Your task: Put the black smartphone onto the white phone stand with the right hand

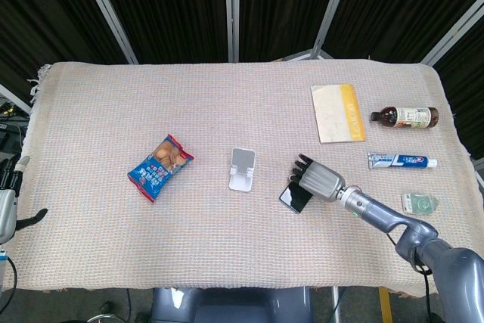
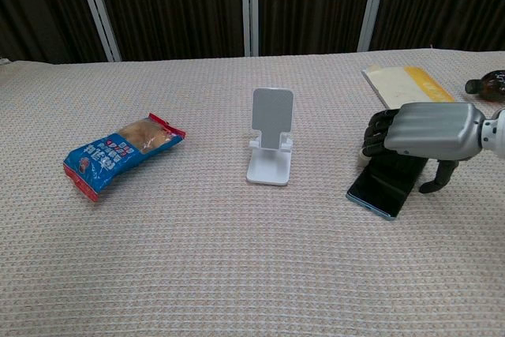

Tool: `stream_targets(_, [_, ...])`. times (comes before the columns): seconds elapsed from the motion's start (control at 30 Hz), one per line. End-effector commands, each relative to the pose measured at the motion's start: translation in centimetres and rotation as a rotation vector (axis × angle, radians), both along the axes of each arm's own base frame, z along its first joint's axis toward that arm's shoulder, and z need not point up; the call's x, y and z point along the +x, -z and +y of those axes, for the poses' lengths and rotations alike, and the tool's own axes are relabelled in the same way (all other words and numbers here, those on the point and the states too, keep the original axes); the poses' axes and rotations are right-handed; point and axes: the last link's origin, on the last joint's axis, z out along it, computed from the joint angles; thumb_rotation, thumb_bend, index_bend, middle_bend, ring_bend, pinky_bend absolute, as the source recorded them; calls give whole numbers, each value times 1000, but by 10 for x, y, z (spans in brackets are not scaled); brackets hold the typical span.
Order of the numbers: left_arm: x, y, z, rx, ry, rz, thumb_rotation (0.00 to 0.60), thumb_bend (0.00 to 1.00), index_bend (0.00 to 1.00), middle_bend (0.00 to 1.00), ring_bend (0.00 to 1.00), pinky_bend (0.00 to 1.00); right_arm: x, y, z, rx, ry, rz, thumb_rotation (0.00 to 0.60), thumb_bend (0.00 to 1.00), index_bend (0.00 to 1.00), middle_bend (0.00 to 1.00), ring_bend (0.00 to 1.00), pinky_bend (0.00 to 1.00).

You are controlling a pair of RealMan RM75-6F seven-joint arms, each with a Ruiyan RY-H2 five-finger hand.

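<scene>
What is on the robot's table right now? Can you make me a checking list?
Surface: table under a woven beige cloth.
Job's things: black smartphone flat on the cloth; white phone stand upright, bare.
Clutter: snack bag, notebook, bottle, toothpaste tube, small green packet.
Hands: right hand over the phone's far end, fingers curled down; left hand at the table's edge.
Cables: a thin black one hanging from the right arm.
Surroundings: dark curtains behind.

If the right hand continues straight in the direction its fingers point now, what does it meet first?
Probably the white stand. The right hand lies over the phone, fingers pointing left across bare cloth toward it; depth alignment is uncertain.
</scene>
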Motion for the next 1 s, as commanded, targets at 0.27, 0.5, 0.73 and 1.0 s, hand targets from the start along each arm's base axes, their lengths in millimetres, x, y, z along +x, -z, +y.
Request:
stream_targets(0.27, [1, 0, -1, -5, 4, -4, 600, 0, 0, 0, 0, 0, -1, -8, 1, -12, -42, -45, 600, 153, 527, 532, 413, 223])
stream_targets(0.5, [4, -1, -3, -8, 18, -15, 600, 0, 0, 0, 0, 0, 3, -25, 2, -49, -88, -71, 600, 152, 525, 532, 415, 225])
stream_targets(0.73, [7, -3, -5, -14, 34, -30, 600, 0, 0, 0, 0, 0, 17, -50, 7, -101, -158, -131, 600, 161, 528, 534, 417, 231])
stream_targets(1.0, [9, -6, -6, -20, 47, -58, 600, 0, 0, 0, 0, 0, 76, -91, 9, -272, -413, -172, 600, 157, 525, 533, 418, 235])
